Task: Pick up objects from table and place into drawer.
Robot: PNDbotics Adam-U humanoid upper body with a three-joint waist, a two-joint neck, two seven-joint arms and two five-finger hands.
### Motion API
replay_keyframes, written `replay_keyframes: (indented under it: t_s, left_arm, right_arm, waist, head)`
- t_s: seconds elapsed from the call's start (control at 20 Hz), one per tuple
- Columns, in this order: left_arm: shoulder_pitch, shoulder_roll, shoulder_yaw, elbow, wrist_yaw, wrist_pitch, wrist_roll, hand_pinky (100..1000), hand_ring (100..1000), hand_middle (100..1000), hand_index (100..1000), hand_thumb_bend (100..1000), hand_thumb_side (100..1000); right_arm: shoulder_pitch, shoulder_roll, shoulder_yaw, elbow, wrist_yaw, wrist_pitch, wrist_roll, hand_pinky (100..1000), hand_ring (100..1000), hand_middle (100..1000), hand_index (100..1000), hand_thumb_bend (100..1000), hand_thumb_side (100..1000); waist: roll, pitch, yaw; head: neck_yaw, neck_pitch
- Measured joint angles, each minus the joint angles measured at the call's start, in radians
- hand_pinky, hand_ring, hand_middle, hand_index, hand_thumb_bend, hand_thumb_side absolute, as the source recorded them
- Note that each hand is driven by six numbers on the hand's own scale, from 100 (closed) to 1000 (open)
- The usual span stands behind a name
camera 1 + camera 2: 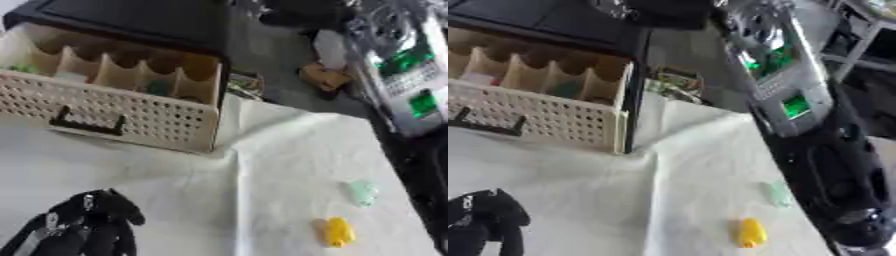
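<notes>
Drawer storage is the goal, and the pulled-out cream drawer, perforated at the front with a dark handle and divided into compartments, is seen at the upper left of the white-covered tabletop. Well apart from it, near the right edge of the cloth, a yellow object and a pale green object are left lying close together. The left hand is shown at the lower left with its fingers curled and nothing held; the right hand is in view at the upper right. A miss is judged likely if the small objects are nudged toward the cloth's right edge, over which the dark right arm with green panels is raised. A crease in the cloth lies between hand and objects and could snag a sliding approach.
</notes>
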Motion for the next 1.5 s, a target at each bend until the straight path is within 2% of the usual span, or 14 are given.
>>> replay_keyframes:
  t_s: [0.2,0.45,0.6,0.7,0.75,0.95,1.15,1.35,1.5]
  left_arm:
    - [0.011,0.001,0.011,0.0,0.008,-0.014,0.015,241,451,573,710,100,483]
    - [0.026,0.018,0.026,0.0,0.016,-0.045,0.037,237,449,570,714,100,490]
    - [0.035,0.038,0.036,0.0,0.021,-0.08,0.052,232,447,557,716,100,501]
    - [0.039,0.057,0.044,0.0,0.028,-0.113,0.064,220,440,542,717,100,505]
    - [0.04,0.068,0.048,0.0,0.032,-0.131,0.071,215,436,536,718,100,506]
    - [0.046,0.121,0.065,0.0,0.048,-0.21,0.098,194,420,519,718,100,503]
    - [0.047,0.188,0.085,0.0,0.054,-0.299,0.136,163,396,498,721,100,459]
    - [0.056,0.269,0.109,0.0,0.026,-0.391,0.187,118,359,477,708,100,390]
    - [0.074,0.344,0.136,0.0,-0.031,-0.456,0.236,118,368,478,707,100,312]
  right_arm:
    - [0.056,-0.054,-0.038,-0.061,-0.062,-0.004,-0.067,413,545,168,735,515,670]
    - [0.138,-0.103,-0.083,-0.072,-0.122,-0.047,-0.15,411,544,188,725,491,654]
    - [0.195,-0.125,-0.114,-0.072,-0.151,-0.071,-0.198,411,545,203,720,479,652]
    - [0.234,-0.137,-0.136,-0.072,-0.167,-0.087,-0.231,412,547,214,718,471,654]
    - [0.253,-0.142,-0.147,-0.072,-0.174,-0.096,-0.247,413,547,216,717,467,618]
    - [0.33,-0.157,-0.18,-0.073,-0.2,-0.135,-0.305,418,552,231,715,466,641]
    - [0.412,-0.163,-0.209,-0.073,-0.215,-0.181,-0.365,435,565,251,711,380,614]
    - [0.491,-0.167,-0.23,-0.074,-0.22,-0.232,-0.437,460,581,277,717,365,684]
    - [0.55,-0.168,-0.247,-0.074,-0.219,-0.271,-0.496,477,591,301,720,346,751]
  waist:
    - [0.02,-0.016,-0.013]
    - [0.042,-0.036,-0.038]
    - [0.064,-0.053,-0.063]
    - [0.081,-0.062,-0.083]
    - [0.087,-0.066,-0.092]
    - [0.109,-0.084,-0.124]
    - [0.131,-0.09,-0.151]
    - [0.145,-0.094,-0.169]
    - [0.155,-0.094,-0.177]
  head:
    - [0.016,0.016]
    - [0.028,0.049]
    - [0.043,0.068]
    - [0.055,0.083]
    - [0.062,0.09]
    - [0.087,0.116]
    - [0.113,0.134]
    - [0.133,0.146]
    - [0.141,0.153]
